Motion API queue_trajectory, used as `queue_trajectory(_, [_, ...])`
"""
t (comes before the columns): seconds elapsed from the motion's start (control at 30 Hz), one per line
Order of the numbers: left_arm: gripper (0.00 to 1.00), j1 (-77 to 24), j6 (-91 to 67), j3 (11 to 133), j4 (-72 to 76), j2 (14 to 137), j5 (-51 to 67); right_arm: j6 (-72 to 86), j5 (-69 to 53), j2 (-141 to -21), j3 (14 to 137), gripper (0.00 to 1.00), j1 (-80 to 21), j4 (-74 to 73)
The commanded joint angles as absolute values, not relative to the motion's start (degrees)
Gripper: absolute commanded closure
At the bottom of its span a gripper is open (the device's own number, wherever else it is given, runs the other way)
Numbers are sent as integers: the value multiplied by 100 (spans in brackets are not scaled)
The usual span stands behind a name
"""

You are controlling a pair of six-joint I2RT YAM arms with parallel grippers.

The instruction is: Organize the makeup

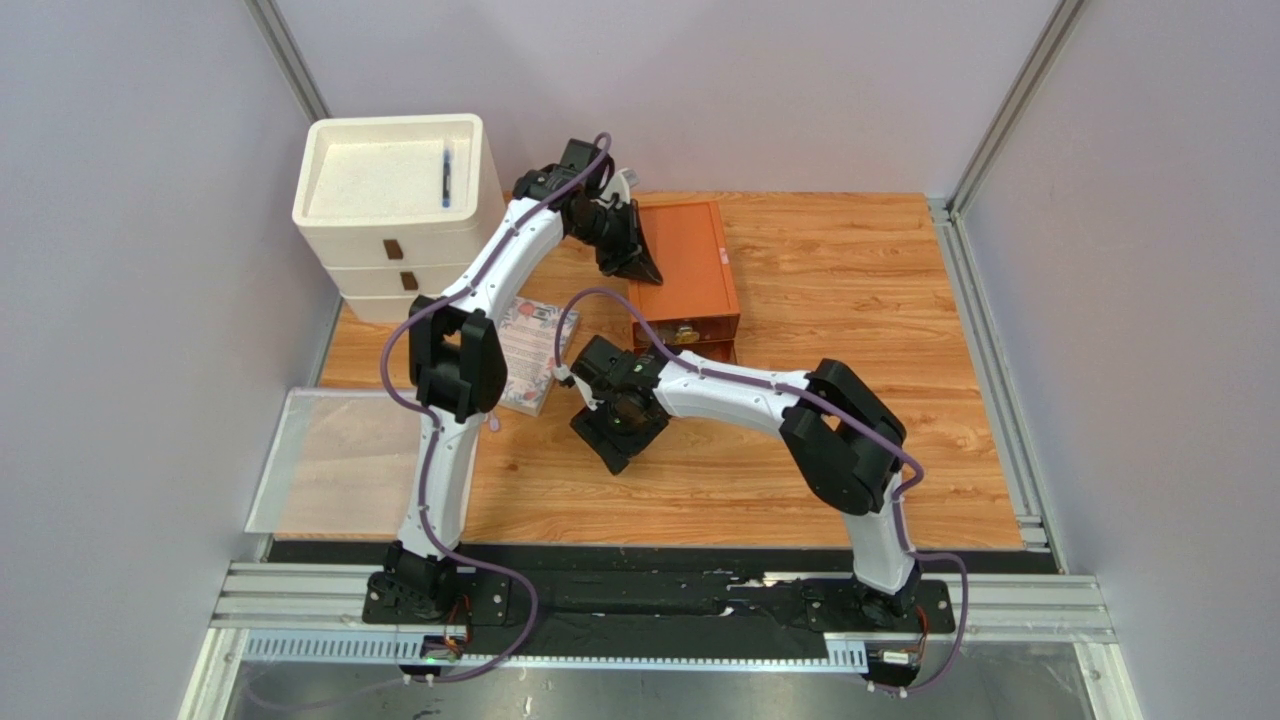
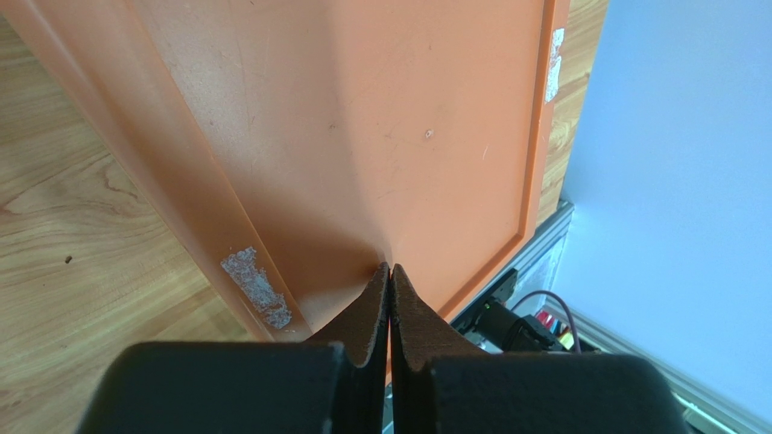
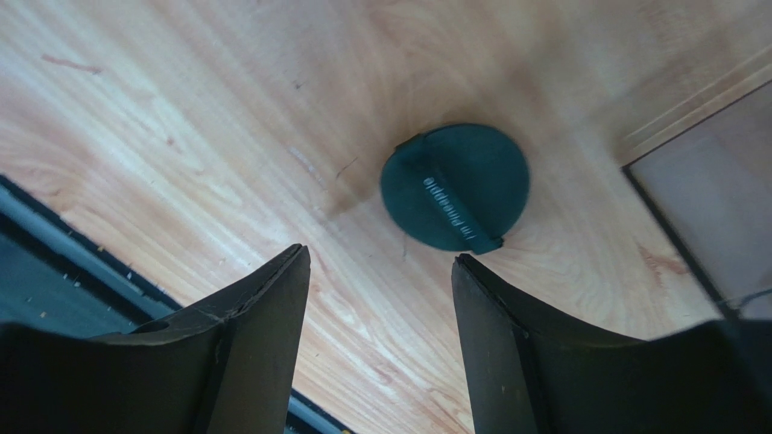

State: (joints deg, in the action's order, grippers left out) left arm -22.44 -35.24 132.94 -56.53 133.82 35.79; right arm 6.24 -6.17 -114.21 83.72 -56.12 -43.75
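Only the right wrist view shows a dark green compact (image 3: 455, 187) lying flat on the tabletop (image 3: 181, 117), just ahead of the right gripper (image 3: 381, 256), its jaws apart and empty (overhead, the arm hides it). The left gripper (image 2: 390, 271), pressed together, points at the orange drawer box (image 2: 381, 127).

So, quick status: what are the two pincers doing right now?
Left pincer shut, at the orange box. Right pincer open, empty, above a dark green compact. Nothing between them.
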Motion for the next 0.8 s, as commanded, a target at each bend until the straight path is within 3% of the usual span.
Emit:
queue_trajectory(0.0, [100, -2215, -3322, 13368, -5889, 13105, 3516, 712, 254, -11540, 8833, 37, -5643, -4113])
queue_trajectory(0.27, [100, -2206, -3287, 13377, -5915, 13113, 3533, 949, 352, -12032, 9044, 42, -5643, -4166])
queue_trajectory(0.37, [100, -2197, -3270, 13377, -5933, 13122, 3533, 976, 176, -12208, 9079, 54, -5643, -4254])
queue_trajectory(0.47, [100, -2188, -3270, 13386, -5941, 13131, 3533, 993, 88, -12287, 9070, 59, -5634, -4377])
queue_trajectory(0.53, [100, -2180, -3270, 13395, -5941, 13131, 3542, 976, 88, -12278, 9044, 72, -5634, -4447])
queue_trajectory(0.57, [100, -2171, -3270, 13403, -5950, 13131, 3542, 949, -104, -12226, 9027, 86, -5634, -4456])
queue_trajectory(0.67, [100, -2162, -3261, 13395, -5950, 13131, 3542, 923, -106, -11955, 8965, 100, -5634, -4491])
queue_trajectory(0.77, [100, -2153, -3270, 13403, -5941, 13131, 3551, 853, -141, -11464, 8886, 100, -5634, -4465])
